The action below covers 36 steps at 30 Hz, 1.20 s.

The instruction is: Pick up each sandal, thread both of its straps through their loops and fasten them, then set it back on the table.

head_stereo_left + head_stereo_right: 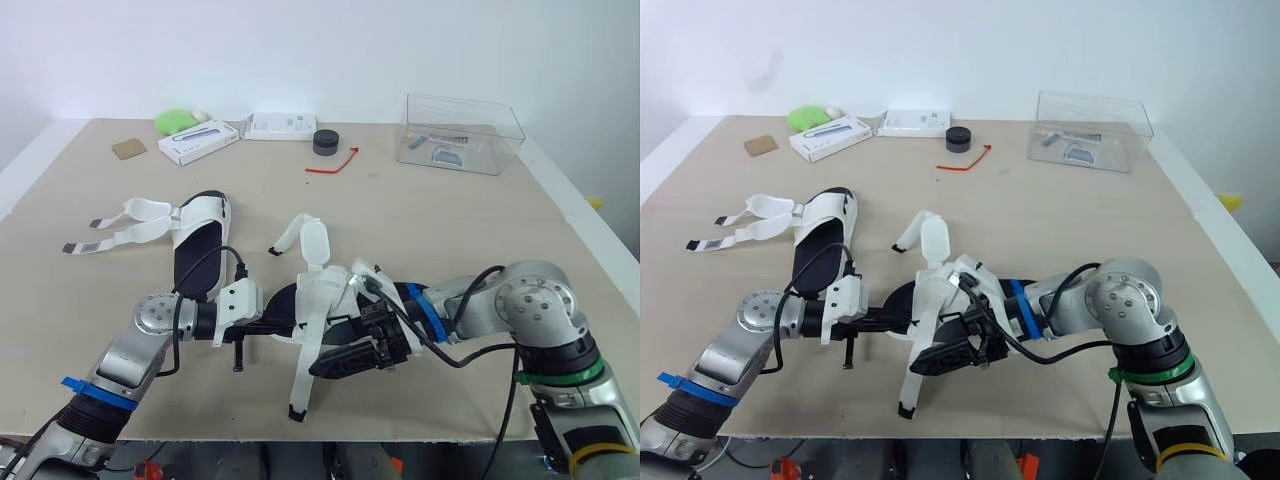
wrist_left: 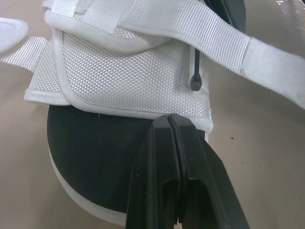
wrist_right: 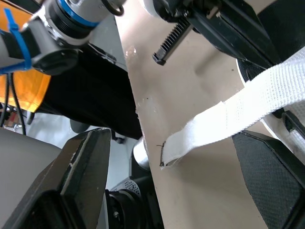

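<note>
A white-strapped sandal with a black insole lies near the table's front edge, between my two grippers. Its long strap hangs loose toward the edge and passes between the fingers of my right gripper, which stands open at the sandal's right side. My left gripper is shut, its tips lying on the black insole against the rim of the white mesh flap. A second sandal rests farther back on the left, with both straps spread out unfastened.
Along the back of the table stand a clear plastic box, a black round object, two white boxes, a green object and a brown pad. A red tie lies nearby.
</note>
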{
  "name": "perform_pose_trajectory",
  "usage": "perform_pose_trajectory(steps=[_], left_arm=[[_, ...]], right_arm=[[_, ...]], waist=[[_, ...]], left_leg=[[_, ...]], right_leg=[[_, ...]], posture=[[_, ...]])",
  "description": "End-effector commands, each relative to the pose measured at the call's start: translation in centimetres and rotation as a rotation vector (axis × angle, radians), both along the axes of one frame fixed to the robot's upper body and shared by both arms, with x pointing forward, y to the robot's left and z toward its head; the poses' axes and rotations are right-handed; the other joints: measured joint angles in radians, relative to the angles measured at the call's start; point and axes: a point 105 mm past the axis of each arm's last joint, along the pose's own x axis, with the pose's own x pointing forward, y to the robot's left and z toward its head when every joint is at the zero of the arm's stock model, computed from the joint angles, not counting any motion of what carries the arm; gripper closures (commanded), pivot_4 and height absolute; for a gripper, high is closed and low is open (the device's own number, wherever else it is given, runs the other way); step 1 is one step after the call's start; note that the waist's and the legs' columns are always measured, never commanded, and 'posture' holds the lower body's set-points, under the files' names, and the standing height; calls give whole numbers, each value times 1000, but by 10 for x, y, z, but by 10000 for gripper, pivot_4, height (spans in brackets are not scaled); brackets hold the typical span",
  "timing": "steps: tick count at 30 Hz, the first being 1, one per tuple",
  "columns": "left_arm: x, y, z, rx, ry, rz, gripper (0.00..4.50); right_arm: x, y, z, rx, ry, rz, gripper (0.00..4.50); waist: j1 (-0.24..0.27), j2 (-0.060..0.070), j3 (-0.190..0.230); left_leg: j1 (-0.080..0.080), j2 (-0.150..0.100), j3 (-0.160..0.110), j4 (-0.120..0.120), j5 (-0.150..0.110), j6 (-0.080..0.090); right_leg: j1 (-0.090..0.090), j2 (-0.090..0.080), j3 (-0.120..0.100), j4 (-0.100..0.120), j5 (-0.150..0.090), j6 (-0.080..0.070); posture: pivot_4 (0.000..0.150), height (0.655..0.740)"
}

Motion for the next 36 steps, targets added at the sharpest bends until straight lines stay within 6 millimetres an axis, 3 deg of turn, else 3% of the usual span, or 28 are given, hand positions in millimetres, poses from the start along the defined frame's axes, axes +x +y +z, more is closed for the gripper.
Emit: perform_pose_trajectory(steps=[1,11,14,17,22,29,36], left_arm=[[1,1,-2,7,-2,11,45000],[-1,0,-3,3,-1,15,45000],[-1,0,-3,3,-3,17,45000],[-2,1,-4,5,-3,17,45000],[-2,1,-4,6,-4,18,45000],[-2,2,-5,10,-1,17,45000],[-2,1,-6,8,1,13,45000]], right_arm=[[1,1,0,-26,-7,-3,1453],[15,9,-6,-7,32,-81,1453],[18,12,-6,3,38,-106,8837],[17,11,-8,-2,42,-108,23537],[16,8,-8,-7,39,-116,44137],[11,-2,12,57,57,-79,44137],[18,-10,50,140,36,-63,44137]], waist=[[0,0,0],[0,0,0],[-1,0,0],[-1,0,0],[-1,0,0],[-1,0,0],[-1,0,0]], left_leg=[[0,0,0,0,0,0],[0,0,0,0,0,0],[0,0,0,0,1,1],[0,0,0,0,1,1],[-1,0,0,0,1,1],[-1,0,0,0,1,1],[-1,0,0,-1,1,2]], right_leg=[[0,0,0,0,0,0],[0,0,0,0,0,0],[0,0,0,0,1,0],[0,0,0,0,1,-1],[0,0,0,0,1,0],[0,0,-1,-1,1,0],[0,0,-1,-1,1,0]], posture=[[1500,7400],[1500,7400],[1500,7400],[1500,7400],[1500,7400],[1500,7400],[1500,7400]])
